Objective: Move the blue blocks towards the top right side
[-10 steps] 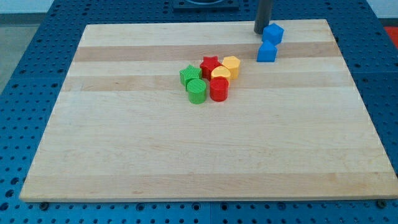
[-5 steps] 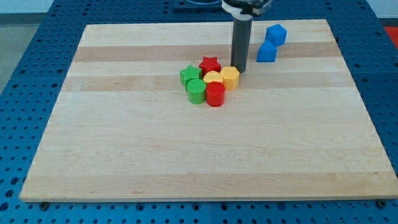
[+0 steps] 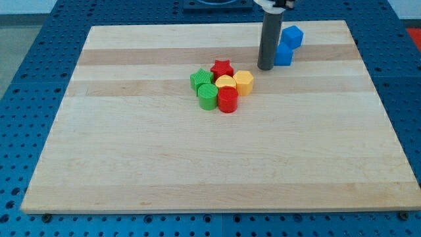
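Note:
Two blue blocks lie near the board's top right. One blue cube (image 3: 293, 35) is higher up. A second blue block (image 3: 283, 55) sits just below and left of it, partly hidden by my rod. My tip (image 3: 266, 67) rests on the board just left of the lower blue block, close to it or touching it. The tip is up and to the right of the yellow blocks.
A tight cluster sits at the board's upper middle: a red star (image 3: 222, 68), a yellow hexagon (image 3: 243, 82), a second yellow block (image 3: 225, 83), a red cylinder (image 3: 228, 100), a green star-like block (image 3: 199, 80) and a green cylinder (image 3: 208, 96). The wooden board (image 3: 131, 164) lies on a blue perforated table.
My rod swung from beside the upper blue cube down to the yellow hexagon, nudging the cluster slightly, then moved right and up to the lower blue block's left side. The blue blocks barely moved.

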{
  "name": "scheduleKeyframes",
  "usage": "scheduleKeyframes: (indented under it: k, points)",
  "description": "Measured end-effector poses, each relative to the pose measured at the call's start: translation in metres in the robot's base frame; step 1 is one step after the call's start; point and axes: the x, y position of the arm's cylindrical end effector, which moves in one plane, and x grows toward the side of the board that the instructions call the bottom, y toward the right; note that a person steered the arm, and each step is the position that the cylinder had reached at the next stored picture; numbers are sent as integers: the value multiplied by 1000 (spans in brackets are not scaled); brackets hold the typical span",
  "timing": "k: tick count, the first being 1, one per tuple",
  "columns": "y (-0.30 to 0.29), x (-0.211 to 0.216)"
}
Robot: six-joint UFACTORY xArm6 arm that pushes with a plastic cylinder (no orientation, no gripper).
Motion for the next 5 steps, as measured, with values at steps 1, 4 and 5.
scheduleKeyframes:
  k: [1,4,5]
  points:
    - [5,-4]
    - [42,-14]
    - [42,-15]
